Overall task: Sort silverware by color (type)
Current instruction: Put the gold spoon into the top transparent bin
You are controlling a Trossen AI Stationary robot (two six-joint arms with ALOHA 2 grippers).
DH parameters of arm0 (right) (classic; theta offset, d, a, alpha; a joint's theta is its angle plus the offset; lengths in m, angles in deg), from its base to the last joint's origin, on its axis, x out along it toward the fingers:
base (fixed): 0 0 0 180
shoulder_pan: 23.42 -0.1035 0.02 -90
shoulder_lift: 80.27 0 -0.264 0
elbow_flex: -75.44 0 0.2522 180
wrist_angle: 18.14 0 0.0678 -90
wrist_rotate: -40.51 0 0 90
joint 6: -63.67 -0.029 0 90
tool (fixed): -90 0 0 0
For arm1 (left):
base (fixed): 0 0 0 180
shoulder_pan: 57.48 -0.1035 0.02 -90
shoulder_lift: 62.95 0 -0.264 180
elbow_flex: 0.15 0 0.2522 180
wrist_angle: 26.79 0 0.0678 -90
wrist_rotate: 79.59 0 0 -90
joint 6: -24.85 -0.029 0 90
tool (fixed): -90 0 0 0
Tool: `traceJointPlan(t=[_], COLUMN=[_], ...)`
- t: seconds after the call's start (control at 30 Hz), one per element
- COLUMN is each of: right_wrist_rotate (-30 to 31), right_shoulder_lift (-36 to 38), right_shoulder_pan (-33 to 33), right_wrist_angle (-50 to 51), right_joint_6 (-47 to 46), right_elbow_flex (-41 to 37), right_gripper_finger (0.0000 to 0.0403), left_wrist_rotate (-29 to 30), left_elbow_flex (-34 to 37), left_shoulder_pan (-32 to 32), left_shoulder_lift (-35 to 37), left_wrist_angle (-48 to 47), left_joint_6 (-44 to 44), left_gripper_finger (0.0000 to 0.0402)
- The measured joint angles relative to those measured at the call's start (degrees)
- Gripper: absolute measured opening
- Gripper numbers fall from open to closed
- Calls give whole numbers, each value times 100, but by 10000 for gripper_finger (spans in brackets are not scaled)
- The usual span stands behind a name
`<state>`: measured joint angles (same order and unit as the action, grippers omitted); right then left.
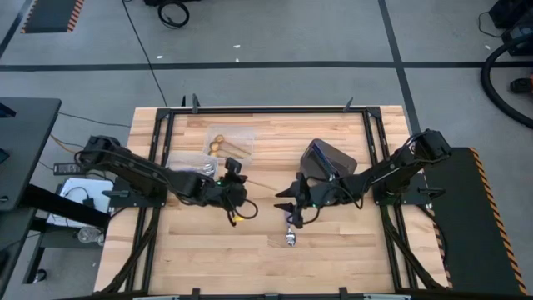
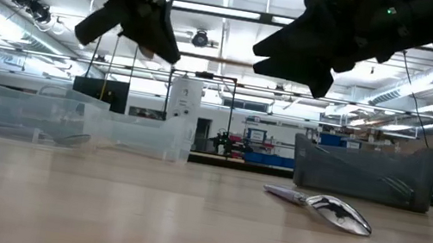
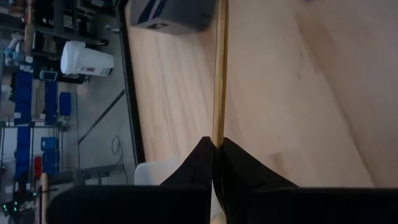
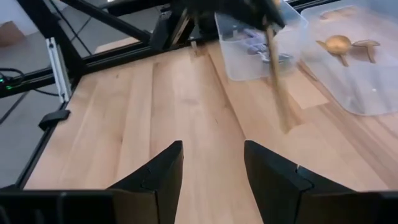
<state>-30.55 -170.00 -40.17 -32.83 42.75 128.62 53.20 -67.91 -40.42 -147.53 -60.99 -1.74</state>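
Observation:
My left gripper hangs over the table's middle, shut on a gold spoon whose slim handle points toward the table's right side. My right gripper is open and empty, hovering just right of it, above a shiny silver spoon that lies flat on the wood. The right wrist view shows the gold handle sticking out of my left gripper, with my own fingers apart. More gold spoons lie in one clear container and silver ones in another. My left gripper pinches the gold spoon's handle between its two shut fingers. The handle runs on along the fingers and sticks out well past their tips. The spoon is lifted clear of the table. Its other end is hidden behind the fingers.
Two clear plastic containers stand on the far left part of the table. A dark grey bin stands a little right of the middle, close behind my right arm. Bare wood stretches along the near side. A black frame edges the table.

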Motion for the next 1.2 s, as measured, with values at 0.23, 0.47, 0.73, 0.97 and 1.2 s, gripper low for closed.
traceJointPlan(t=[0.23,0.47,0.73,0.97,1.2], right_wrist_rotate=[8,8,8,6,7], right_shoulder_lift=[-4,-4,-7,-8,-11], right_shoulder_pan=[-82,-82,-75,-78,-78], right_wrist_angle=[-1,-28,-33,-24,5], right_joint_6=[163,313,314,374,419], right_elbow_flex=[0,0,0,0,0], right_gripper_finger=[179,178,178,178,178], left_wrist_rotate=[153,166,-824,-1512,-2139], left_elbow_flex=[0,0,-4,4,4], left_shoulder_pan=[-90,-524,-1783,-2842,-3634], left_shoulder_lift=[536,1136,1234,1185,1185], left_wrist_angle=[-437,-1227,-1318,-1250,-1255], left_joint_6=[0,-543,-1325,-2074,-2539], left_gripper_finger=[19,19,19,19,19])
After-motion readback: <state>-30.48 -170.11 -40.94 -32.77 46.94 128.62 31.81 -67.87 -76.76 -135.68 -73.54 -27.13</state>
